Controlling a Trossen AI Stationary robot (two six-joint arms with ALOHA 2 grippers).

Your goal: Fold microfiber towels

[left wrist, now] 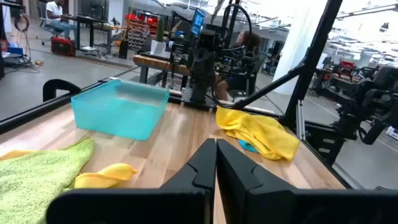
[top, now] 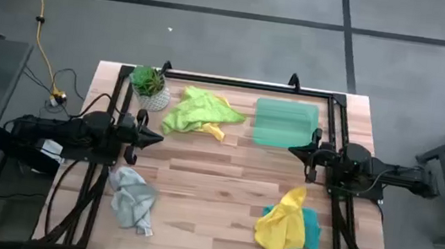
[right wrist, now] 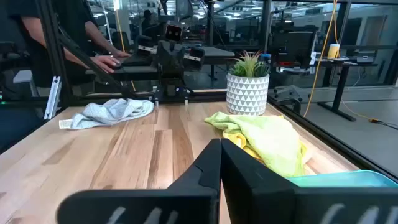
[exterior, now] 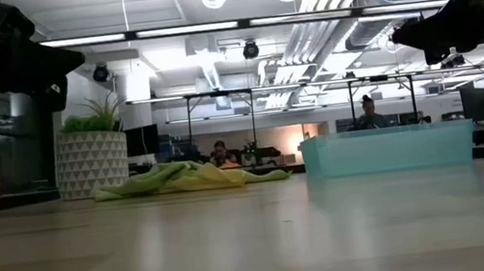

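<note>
Across the table (top: 224,184), crumpled microfiber towels lie apart: lime green towel (top: 198,111) over a yellow one by the tray (top: 285,124), grey towel (top: 133,199) front left, yellow towel (top: 282,224) mostly hiding a teal-blue towel (top: 310,230). Left gripper (top: 159,139) and right gripper (top: 291,152) hover with fingers pressed together, empty.

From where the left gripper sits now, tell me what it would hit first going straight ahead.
Probably nothing on the table: the shut left gripper points across bare wood toward the right gripper, which faces it. The green towel lies off to one side, the yellow towel to the other. Depth is uncertain.
</note>
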